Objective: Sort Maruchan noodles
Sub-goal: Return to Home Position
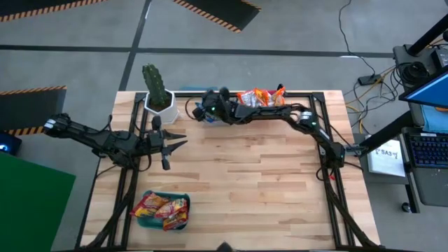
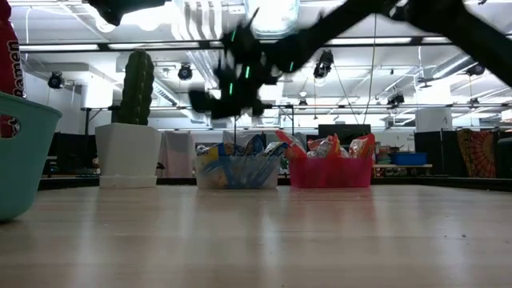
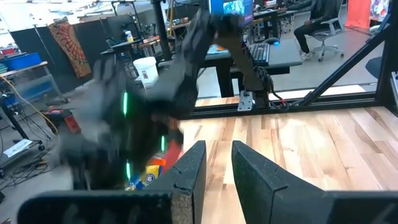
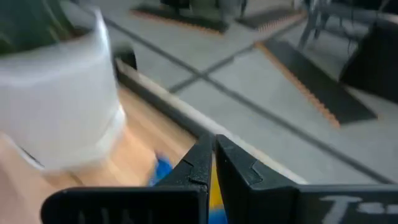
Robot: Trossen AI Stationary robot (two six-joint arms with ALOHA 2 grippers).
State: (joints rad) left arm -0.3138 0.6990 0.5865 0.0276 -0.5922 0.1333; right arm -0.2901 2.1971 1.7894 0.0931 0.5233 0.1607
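Maruchan noodles [image 1: 162,208] lay in the near-left teal bin [image 2: 24,160], the far clear bin [image 2: 237,174] and the red bin [image 2: 330,176]. The right gripper [image 4: 213,158] hovered over the clear bin, nearly closed and empty; the left gripper [image 3: 217,168] waited left, fingers parted. A low retreat risked striking the cactus pot [image 1: 161,105].

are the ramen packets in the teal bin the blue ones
No, the high view shows the flat crinkly plastic ramen packets in the teal plastic bin printed red and yellow.

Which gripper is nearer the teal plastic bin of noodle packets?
Left. The left gripper hangs mid-table, short of the teal plastic bin; the right gripper is at the far table edge.
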